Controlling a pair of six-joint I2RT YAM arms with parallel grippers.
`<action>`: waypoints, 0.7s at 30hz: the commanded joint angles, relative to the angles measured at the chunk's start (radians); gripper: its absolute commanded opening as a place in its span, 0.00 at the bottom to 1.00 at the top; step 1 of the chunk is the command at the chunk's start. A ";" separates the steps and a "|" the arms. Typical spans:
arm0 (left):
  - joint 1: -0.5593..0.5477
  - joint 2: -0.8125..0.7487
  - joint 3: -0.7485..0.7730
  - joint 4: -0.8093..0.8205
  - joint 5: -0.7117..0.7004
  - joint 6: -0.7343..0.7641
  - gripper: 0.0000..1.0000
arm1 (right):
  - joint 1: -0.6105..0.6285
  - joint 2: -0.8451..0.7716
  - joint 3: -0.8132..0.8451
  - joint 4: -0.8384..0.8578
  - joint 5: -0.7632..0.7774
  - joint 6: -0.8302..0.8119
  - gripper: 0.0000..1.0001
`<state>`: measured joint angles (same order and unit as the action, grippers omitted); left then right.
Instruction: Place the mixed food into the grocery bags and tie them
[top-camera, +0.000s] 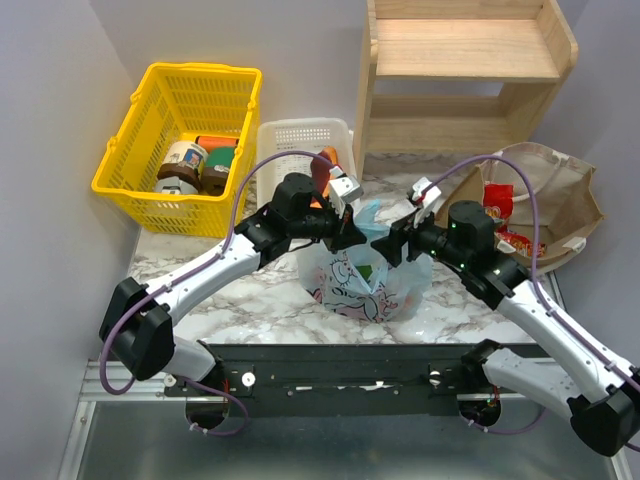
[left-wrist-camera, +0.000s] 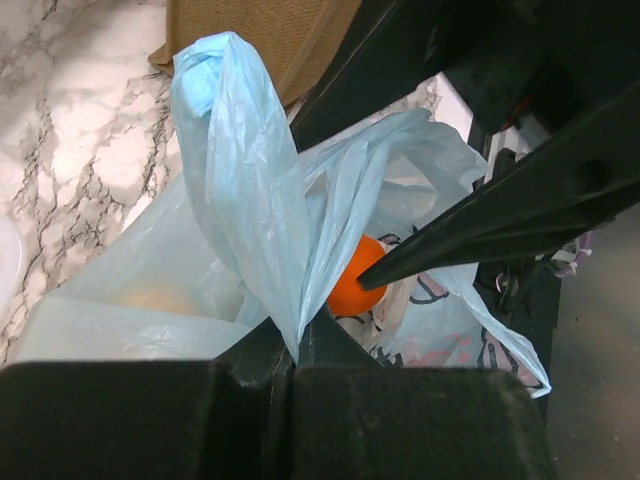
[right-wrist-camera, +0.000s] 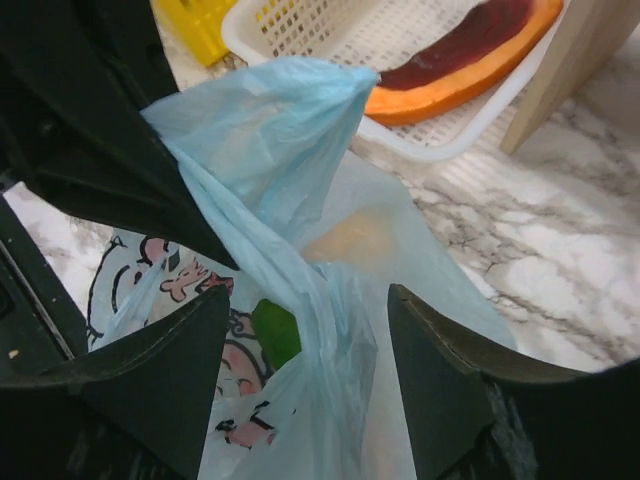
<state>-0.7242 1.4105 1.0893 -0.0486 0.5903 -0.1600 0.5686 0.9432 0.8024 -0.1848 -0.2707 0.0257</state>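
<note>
Black fingers of the left gripper (left-wrist-camera: 293, 365) crowd the bottom of its wrist view, pinched tight on a twisted ear of the light-blue bag (left-wrist-camera: 240, 180), which rises away from them as one long creased strip. From where I stand the bag sits mid-way along the marble table (top-camera: 250, 295), between the two arms. An orange fruit (left-wrist-camera: 355, 290) and a green piece (right-wrist-camera: 275, 330) show through the film, so its filling looks done. Facing it from the other side, the right gripper (right-wrist-camera: 310, 292) stands wide apart, holding nothing. A gathered strip of the bag runs down through the gap between its fingers, unsqueezed (whether it is the same ear or its twin I can't make out). That is the relation that matters: the strip's length lies along the right gripper's open mouth, and the left is already occupied. I'd judge tying is the step in hand, and the right must close on that film before any knot can be drawn. Well off to the right lies the tan-brown bag (top-camera: 540, 195), untied, with red snack packets (top-camera: 497, 205) in its mouth. Behind, the white tray (right-wrist-camera: 330, 40) holds its wedge (right-wrist-camera: 470, 50).
</note>
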 joint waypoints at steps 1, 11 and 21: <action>-0.006 -0.048 -0.014 0.013 -0.021 0.028 0.00 | 0.004 -0.064 0.109 -0.096 -0.056 0.014 0.82; -0.006 -0.073 0.038 -0.143 -0.020 0.074 0.00 | -0.033 0.089 0.343 -0.096 -0.211 0.186 0.89; -0.012 -0.117 -0.002 -0.125 -0.057 0.059 0.00 | -0.052 0.167 0.226 0.068 -0.242 0.310 0.89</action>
<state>-0.7261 1.3376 1.0977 -0.1822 0.5591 -0.0978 0.5220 1.1069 1.0878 -0.2066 -0.4641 0.2722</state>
